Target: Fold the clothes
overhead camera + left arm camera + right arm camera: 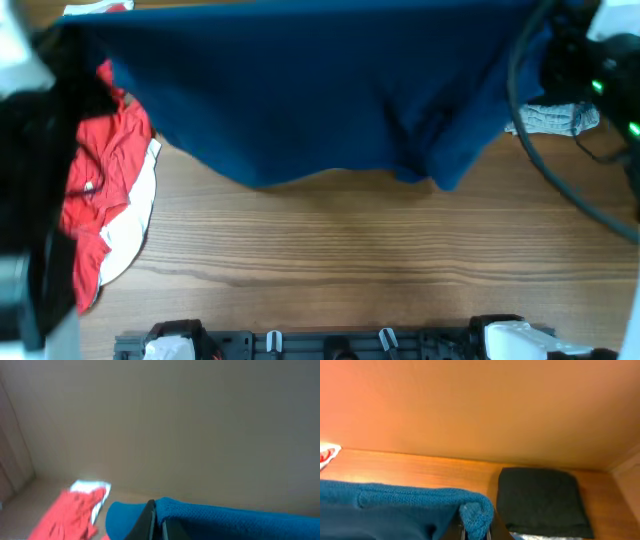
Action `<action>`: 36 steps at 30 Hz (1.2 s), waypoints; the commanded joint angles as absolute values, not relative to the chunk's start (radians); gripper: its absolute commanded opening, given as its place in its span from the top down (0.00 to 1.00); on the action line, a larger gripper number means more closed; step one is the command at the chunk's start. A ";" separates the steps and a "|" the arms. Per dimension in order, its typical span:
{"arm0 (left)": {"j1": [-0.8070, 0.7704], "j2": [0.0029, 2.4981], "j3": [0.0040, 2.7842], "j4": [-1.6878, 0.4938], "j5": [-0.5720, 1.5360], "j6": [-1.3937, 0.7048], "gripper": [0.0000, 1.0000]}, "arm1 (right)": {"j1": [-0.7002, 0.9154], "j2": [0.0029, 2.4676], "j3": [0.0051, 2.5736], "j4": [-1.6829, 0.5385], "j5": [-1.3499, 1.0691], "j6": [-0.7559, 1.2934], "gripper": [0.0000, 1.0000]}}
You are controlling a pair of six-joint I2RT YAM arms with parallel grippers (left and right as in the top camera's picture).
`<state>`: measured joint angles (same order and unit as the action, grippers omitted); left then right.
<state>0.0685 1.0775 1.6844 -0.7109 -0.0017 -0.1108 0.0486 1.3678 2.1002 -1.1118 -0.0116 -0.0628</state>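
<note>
**Blue shirt held aloft, ready to be laid out**

The dark-blue T-shirt (320, 90) hangs stretched between the two arms across the 12 o'clock side of the overhead view. Its lower edge sags toward the table (350, 250) without clearly lying on it. The left gripper (156, 527) is pressed together on one top edge of the shirt. The right gripper (475, 532) pinches a bunched edge at the other end. Each wrist view shows blue cloth caught between the black fingers.

A red garment (100, 190) lies crumpled at 9 o'clock over a white garment (130, 240). A pale checked cloth (555, 118) sits at 2 o'clock, just beside the shirt's hanging edge. The right wrist view also shows a dark grey garment (540, 500), seemingly folded flat, just beyond the shirt.

The step in hand appears to be spreading the shirt before any fold. Next, both arms would need to lower together toward 6 o'clock, with the cloth taut so it lands flat on the bare wood, clear of the red pile.
</note>
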 commanded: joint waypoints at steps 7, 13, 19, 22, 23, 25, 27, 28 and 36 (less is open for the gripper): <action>0.090 0.955 1.700 -0.665 -0.118 -0.117 0.96 | 0.019 1.258 2.180 -1.134 0.044 -0.107 0.96; 0.090 1.131 1.700 -0.664 -0.117 -0.117 0.96 | 0.019 1.380 2.180 -1.142 -0.006 -0.168 0.96; 0.091 1.425 1.700 -0.481 -0.118 -0.117 0.96 | 0.019 1.633 2.180 -0.974 -0.027 -0.244 0.96; 0.099 1.533 1.700 -0.274 -0.117 -0.117 0.96 | 0.019 1.723 2.180 -0.778 -0.027 -0.251 0.96; 0.099 1.560 1.700 -0.175 -0.118 -0.095 0.96 | 0.020 1.737 2.180 -0.705 -0.027 -0.252 0.96; 0.097 1.567 1.706 -0.027 -0.117 -0.068 0.96 | 0.020 1.736 2.186 -0.588 -0.027 -0.262 0.96; 0.096 1.555 1.760 0.034 -0.117 -0.056 0.96 | 0.020 1.724 2.247 -0.543 -0.027 -0.280 0.96; 0.096 1.551 1.805 0.032 -0.117 -0.047 0.96 | 0.020 1.723 2.294 -0.542 -0.027 -0.293 0.96; 0.097 1.542 2.117 -0.292 -0.038 0.023 0.96 | 0.019 1.724 2.527 -0.698 -0.028 -0.315 0.96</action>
<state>0.0689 1.5806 2.0487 -0.1856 -0.0273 -0.0071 0.0437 1.7435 2.4992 -0.6277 -0.0887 -0.2966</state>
